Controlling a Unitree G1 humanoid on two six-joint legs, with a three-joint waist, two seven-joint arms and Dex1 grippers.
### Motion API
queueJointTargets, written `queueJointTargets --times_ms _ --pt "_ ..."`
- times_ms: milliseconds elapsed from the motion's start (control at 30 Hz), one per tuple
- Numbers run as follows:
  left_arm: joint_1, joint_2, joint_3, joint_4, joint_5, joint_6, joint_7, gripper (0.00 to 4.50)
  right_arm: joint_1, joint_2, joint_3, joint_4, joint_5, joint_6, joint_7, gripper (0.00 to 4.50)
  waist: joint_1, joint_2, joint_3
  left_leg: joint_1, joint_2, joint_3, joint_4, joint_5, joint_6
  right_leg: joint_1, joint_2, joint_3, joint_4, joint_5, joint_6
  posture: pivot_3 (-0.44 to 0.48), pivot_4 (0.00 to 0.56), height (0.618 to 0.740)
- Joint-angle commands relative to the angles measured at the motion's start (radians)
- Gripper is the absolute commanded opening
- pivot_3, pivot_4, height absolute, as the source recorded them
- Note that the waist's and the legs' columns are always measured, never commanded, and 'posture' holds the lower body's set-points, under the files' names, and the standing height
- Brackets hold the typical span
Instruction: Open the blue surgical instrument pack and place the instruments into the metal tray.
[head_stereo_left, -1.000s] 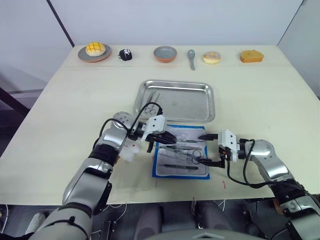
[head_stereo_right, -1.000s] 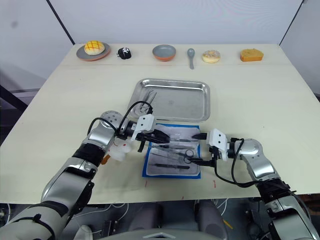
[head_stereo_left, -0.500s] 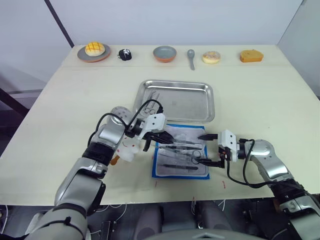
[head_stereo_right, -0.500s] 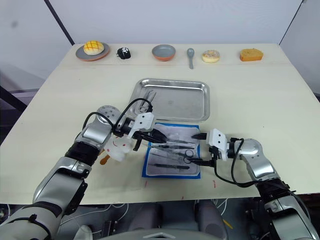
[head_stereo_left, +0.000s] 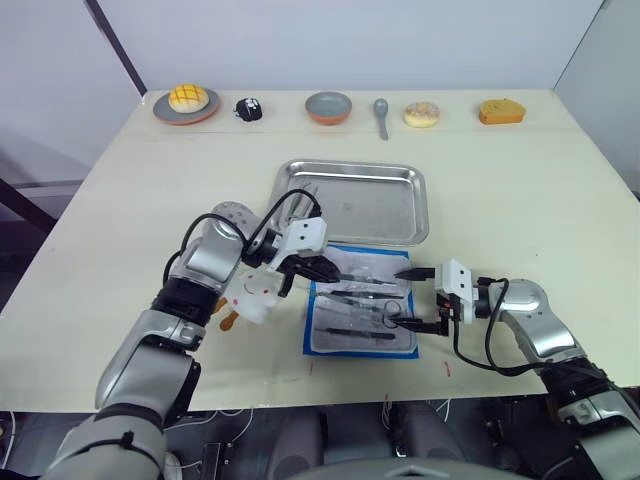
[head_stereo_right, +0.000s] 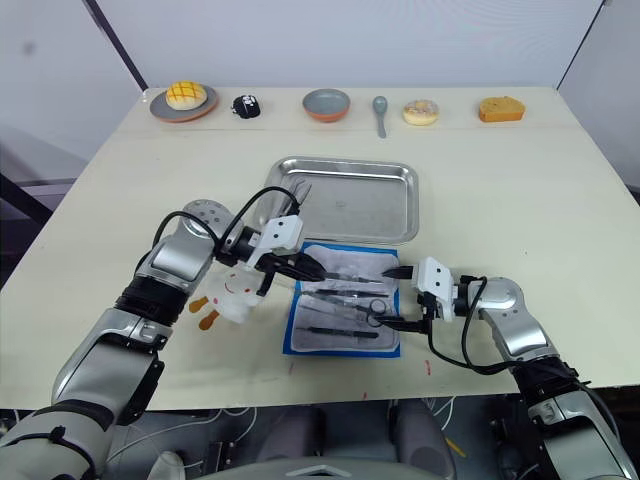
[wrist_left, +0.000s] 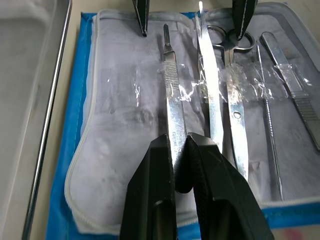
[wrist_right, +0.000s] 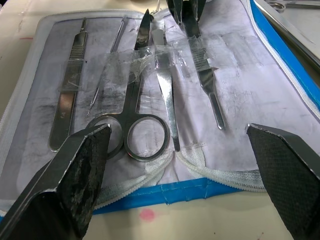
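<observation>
The left wrist view shows the left gripper (wrist_left: 181, 165) pinched on one flat handle among the instruments (wrist_left: 220, 95), a grip the head views blur. The pack (head_stereo_left: 360, 312) lies open just below the tray (head_stereo_left: 352, 201). Five instruments lie on its lining. The right gripper (head_stereo_left: 412, 298) stands spread wide at its right edge. Two instruments lie in the tray, otherwise bare.

You'll find no readable text, no label, brand, number or sign anywhere, nothing legible on the blue surgical instrument pack (head_stereo_left: 362, 318), the instruments (wrist_right: 144, 107), the metal tray (head_stereo_left: 352, 201), or the tabletop (head_stereo_left: 520, 190)
</observation>
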Motion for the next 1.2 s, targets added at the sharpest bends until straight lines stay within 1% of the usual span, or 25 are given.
queueJointTargets --times_ms 33,167,300,633,933,1033,1100,1200 --pt "-0.032 0.024 0.0 -0.051 -0.009 0.016 -0.026 0.04 0.042 -0.007 0.058 0.09 -0.09 0.033 -0.007 4.5 0.0 0.0 0.0 0.0 0.0 0.0 0.0 0.0 0.0 0.0 0.0 0.0 0.0 0.0 0.0 0.0 0.15 0.732" --pt "-0.035 0.053 0.003 -0.071 -0.011 0.029 -0.046 0.04 0.041 -0.006 0.059 0.093 -0.091 0.031 -0.006 4.5 0.0 0.0 0.0 0.0 0.0 0.0 0.0 0.0 0.0 0.0 0.0 0.0 0.0 0.0 0.0 0.0 0.15 0.732" --pt "-0.039 0.112 0.001 -0.074 -0.012 0.025 -0.092 0.04 0.037 -0.006 0.059 0.097 -0.094 0.029 -0.006 4.5 -0.002 0.0 0.0 0.0 0.0 0.0 0.0 0.0 0.0 0.0 0.0 0.0 0.0 0.0 0.0 0.0 0.15 0.732" --pt "-0.07 0.252 -0.04 -0.085 -0.086 0.015 -0.096 0.04 0.033 -0.002 0.059 0.106 -0.094 0.024 -0.001 4.5 -0.002 0.0 0.0 0.0 0.0 0.0 0.0 0.0 0.0 0.0 0.0 0.0 0.0 0.0 0.0 0.0 0.15 0.732" --pt "-0.092 0.438 -0.093 -0.157 -0.236 0.047 -0.096 0.04 0.031 -0.002 0.059 0.113 -0.096 0.02 0.003 4.5 -0.001 0.0 0.001 0.0 0.0 0.0 0.0 0.0 0.0 0.0 0.0 0.0 0.0 0.0 0.0 0.0 0.15 0.732" --pt "-0.103 0.484 -0.091 -0.168 -0.318 0.086 -0.096 0.04 0.028 0.001 0.06 0.119 -0.097 0.016 0.004 4.5 -0.001 0.0 0.001 0.0 0.0 0.0 0.0 0.0 0.0 0.0 0.0 0.0 0.0 0.0 0.0 0.0 0.15 0.732" --pt "-0.107 0.463 -0.048 -0.148 -0.35 0.12 -0.096 0.04 0.027 0.002 0.06 0.122 -0.098 0.013 0.005 4.5 -0.001 0.0 0.001 0.0 0.0 0.0 0.0 0.0 0.0 0.0 0.0 0.0 0.001 0.0 0.0 0.0 0.15 0.732" --pt "-0.061 0.416 0.033 -0.171 -0.404 0.187 -0.073 0.04 0.025 0.003 0.06 0.127 -0.099 0.01 0.007 4.5 -0.002 0.0 0.001 0.0 0.0 0.0 0.0 0.0 0.0 0.0 0.0 0.0 0.001 0.0 0.0 0.0 0.15 0.732"
